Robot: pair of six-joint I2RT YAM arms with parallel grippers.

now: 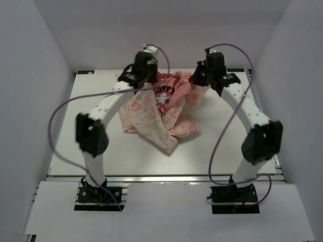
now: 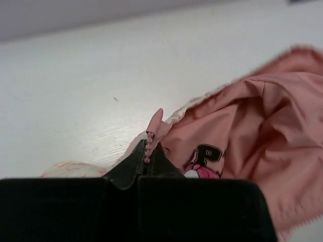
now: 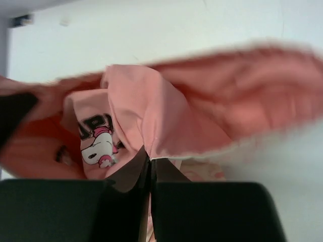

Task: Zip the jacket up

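Entry: child's hooded jacket, zip open, one item, on a white desk [image 1: 202, 156]. Nearest, at the near edge, stand the left arm base [image 1: 98, 194] and the right arm base [image 1: 233, 194]; both arms arch over the desk toward the far side. Mid-desk is the jacket [image 1: 149, 118], crumpled, its far part held up off the desk. Its cream, pink-patterned lining trails toward the near side, and its solid pink outer fabric [image 1: 189, 93] is turned up on the far right. A cartoon print [image 1: 162, 101] shows between the two. Farther on, over the jacket's far left part, is the left pincer [image 2: 146, 154]. Its fingers are pressed together on a thin pink edge that carries small teeth, judged to be an end of the zipper strip [image 2: 150, 136]. Opposite, over the far right part, is the right pincer [image 3: 150, 162]. Its fingers are likewise pressed together, pinching a fold of the pink outer fabric. Whether that fold belongs to the other front edge cannot be told. Condition: the garment is bunched and open, with no run of closed zip visible in any view. The slider and the bottom pin are not made out. Progress, as judged: grips taken, zipping itself not begun. Outstanding: spread the fronts flat, bring the two zipper edges together, seat the pin in the slider, and draw the slider up the full length.
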